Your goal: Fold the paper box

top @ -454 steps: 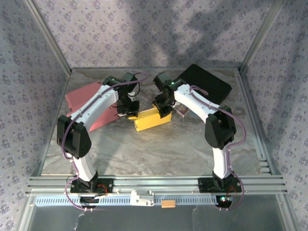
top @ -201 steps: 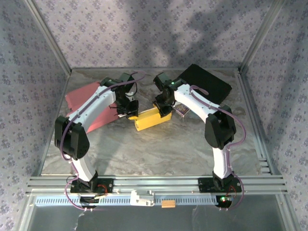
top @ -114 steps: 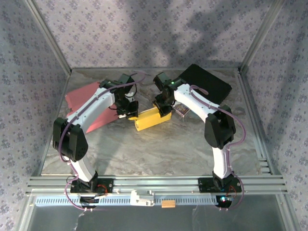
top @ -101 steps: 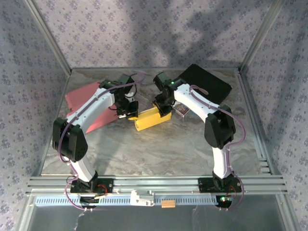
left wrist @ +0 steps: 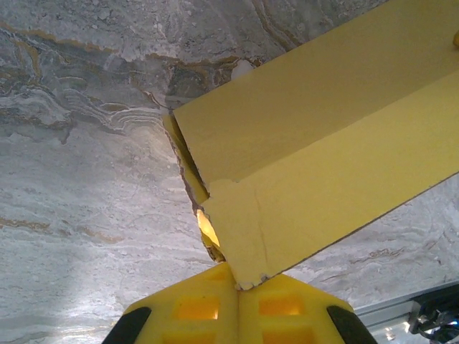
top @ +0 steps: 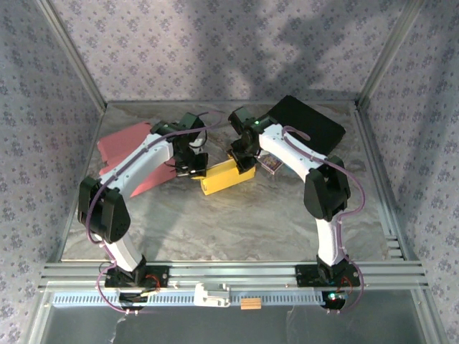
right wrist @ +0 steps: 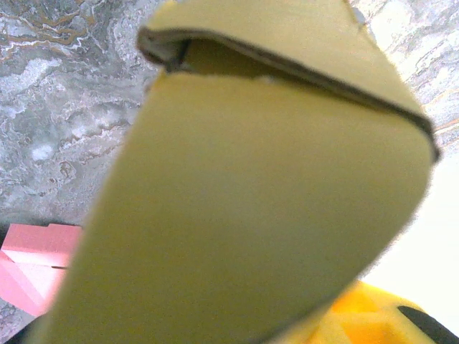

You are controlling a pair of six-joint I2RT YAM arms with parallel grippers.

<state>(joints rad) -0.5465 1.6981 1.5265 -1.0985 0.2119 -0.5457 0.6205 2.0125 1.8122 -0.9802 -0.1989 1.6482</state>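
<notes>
The left gripper [top: 193,170], pinched shut, had pushed closer against the yellow box [top: 222,179]'s end flap, closing it; the right gripper [top: 244,163] held the other end.

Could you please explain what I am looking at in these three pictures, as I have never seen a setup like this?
This is a robot with a left arm and a right arm, both white, bolted at the near edge of a marble-patterned table. Each ends in a two-finger end effector. The wide picture comes from a fixed camera above and behind the arms; the two close-ups come from a camera on each wrist. On the table lie a yellow paper box, a flat pink sheet and a flat black item. The left end effector is shut, its tips against one corner of the box. The right end effector sits at the box's other end; whether it grips the box, I cannot tell.
</notes>
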